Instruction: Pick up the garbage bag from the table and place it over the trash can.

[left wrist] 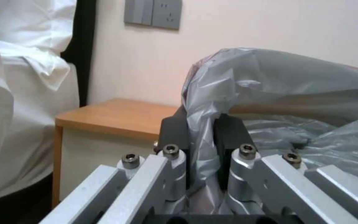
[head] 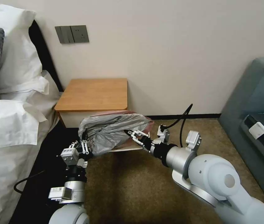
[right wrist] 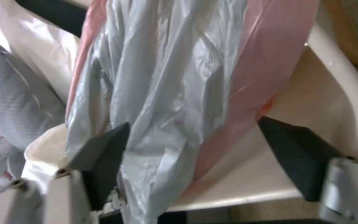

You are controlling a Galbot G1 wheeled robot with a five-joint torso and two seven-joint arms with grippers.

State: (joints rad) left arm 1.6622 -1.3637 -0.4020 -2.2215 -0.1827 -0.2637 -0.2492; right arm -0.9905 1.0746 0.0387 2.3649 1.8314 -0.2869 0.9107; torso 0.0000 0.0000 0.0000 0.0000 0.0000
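Bag-spreading step in hand, as I'm judging it: the garbage bag (head: pixel 114 130) is hanging in front of the nightstand now, held up over the trash can (head: pixel 128 148), which is sitting on the carpet just near of the nightstand and mostly hidden under the plastic. Left pincer (head: pixel 83 146) is pinching a fold of the bag's left edge, pads pressed together on it w/ grey film squeezed between them in the left wrist view. Right pincer (head: pixel 131 134) is sitting spread at the bag's right side, one finger (right wrist: pixel 104 149) against the grey film and the other (right wrist: pixel 295 149) beside the cream rim (right wrist: pixel 345 93), pink hem (right wrist: pixel 262 62) running between; it's gripping nothing firmly as far as I can tell. To do this well: probably close the right pincer on the pink hem, then pull both hands apart so the mouth is opening wider than the rim before lowering; thin film is likely slipping or tearing if yanked. Around: bed w/ white pillows (head: pixel 10 102) close on the left, crowding the left arm; sofa (head: pixel 256 102) far right, well apart; right-arm cable (head: pixel 181 119) is looping near the bag and could be snagging it.
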